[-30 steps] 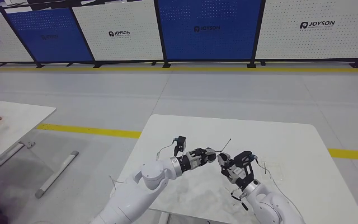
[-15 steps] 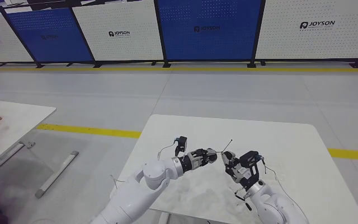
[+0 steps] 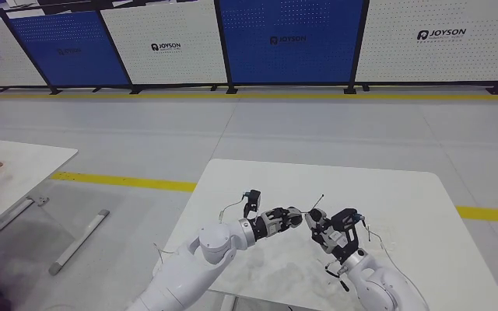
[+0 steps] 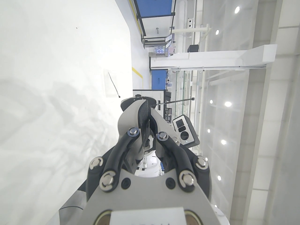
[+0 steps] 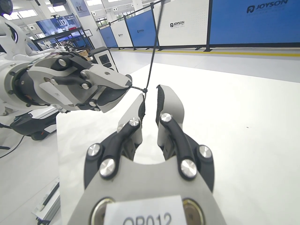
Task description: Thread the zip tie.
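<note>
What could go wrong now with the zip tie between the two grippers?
1. Only the left gripper grips the zip tie, low down; its long free strap may twist or slip.
2. The right gripper is open close to the tie; closing may miss it or push it away.

Top view: high on the robot, facing down and forward over the white table (image 3: pixel 389 186) to the blue and white panels (image 3: pixel 288 39) behind; far from the work.
Left wrist view: close behind the left gripper (image 4: pixel 148 108), rolled on its side, looking across the table toward the hall.
Right wrist view: close behind the right gripper (image 5: pixel 151 93), level over the table toward the panels.
Shared: the table in all three; the zip tie (image 5: pixel 152 54) and left gripper also in the right wrist view.
</note>
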Robot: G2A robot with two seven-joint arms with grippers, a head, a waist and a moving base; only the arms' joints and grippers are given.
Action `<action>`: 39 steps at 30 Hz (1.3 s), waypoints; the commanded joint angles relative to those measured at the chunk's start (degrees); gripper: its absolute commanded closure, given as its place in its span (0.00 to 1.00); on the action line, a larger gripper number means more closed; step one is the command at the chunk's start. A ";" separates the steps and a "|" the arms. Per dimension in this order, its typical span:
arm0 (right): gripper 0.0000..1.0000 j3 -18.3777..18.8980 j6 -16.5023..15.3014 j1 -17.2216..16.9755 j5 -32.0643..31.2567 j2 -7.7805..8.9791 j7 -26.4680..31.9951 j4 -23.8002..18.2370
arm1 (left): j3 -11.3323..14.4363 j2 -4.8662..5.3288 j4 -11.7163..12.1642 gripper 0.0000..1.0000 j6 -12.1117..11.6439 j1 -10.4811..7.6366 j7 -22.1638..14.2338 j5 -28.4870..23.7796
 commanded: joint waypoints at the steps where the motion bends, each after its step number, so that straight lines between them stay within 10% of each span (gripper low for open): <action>1: 0.83 -0.03 0.01 0.09 -0.04 -0.05 0.16 -0.04 | 0.04 0.01 -0.07 1.00 -0.05 0.09 -0.12 0.13; 7: 0.79 -0.46 0.10 0.53 -0.10 -0.31 0.64 0.27 | 0.08 0.03 -0.20 1.00 -0.01 0.26 -0.32 0.46; 11: 1.00 -0.62 0.20 0.82 -0.11 -0.48 0.64 0.66 | 0.09 0.02 -0.19 1.00 0.03 0.27 -0.36 0.49; 39: 1.00 -0.85 0.34 1.21 -1.00 -1.20 1.02 1.76 | -0.74 -0.07 0.21 1.00 -2.90 0.58 -1.46 -1.48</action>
